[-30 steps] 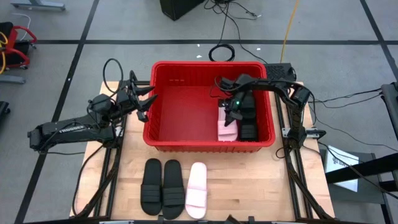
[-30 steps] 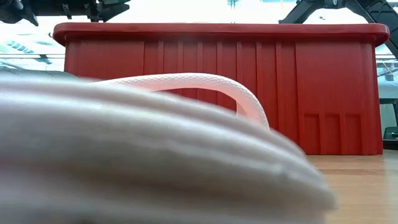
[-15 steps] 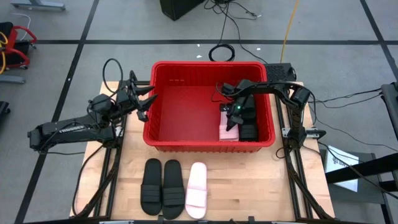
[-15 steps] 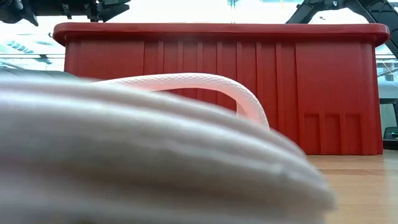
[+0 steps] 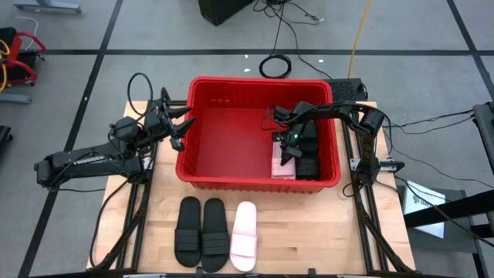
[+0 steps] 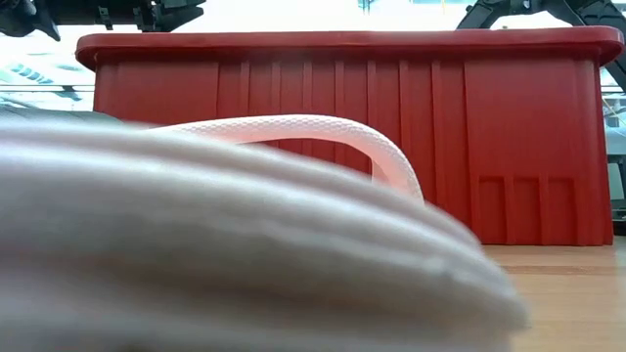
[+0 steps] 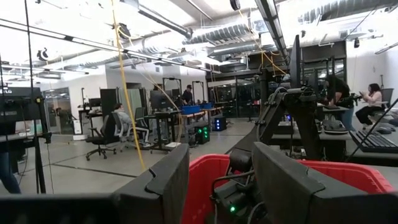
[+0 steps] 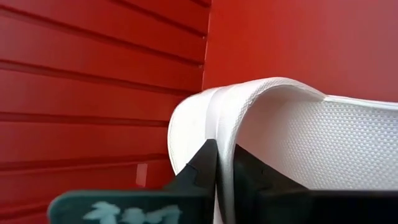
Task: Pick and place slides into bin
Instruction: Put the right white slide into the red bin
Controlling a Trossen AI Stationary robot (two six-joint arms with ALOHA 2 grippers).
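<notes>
A pale pink slide (image 5: 283, 162) lies inside the red bin (image 5: 202, 108), against its near right corner. The right gripper (image 5: 292, 148) is down in the bin directly over this slide, and the right wrist view shows its two dark fingers (image 8: 200, 167) pinched on the edge of the slide's white strap (image 8: 249, 102), with the ribbed red wall close behind. Just beside the gripper, on the side toward the bin's right wall, black slides (image 5: 309, 164) lie in the bin; the arm covers much of them, so their count is unclear.

Outside the bin, on the wooden table (image 5: 324, 224) in front of its near wall, two black slides (image 5: 200, 230) and a second pale pink slide (image 5: 245, 245) lie side by side. In the low view this pink slide (image 6: 293, 132) fills the foreground as a blur, hiding most of the table, with the bin's wall (image 6: 509, 127) rising behind it.

The left gripper (image 5: 182, 125) hovers just outside the bin's left rim, its fingers (image 7: 165, 180) apart and holding nothing. Beyond them, people sit at desks in the room, too far off to make out.
</notes>
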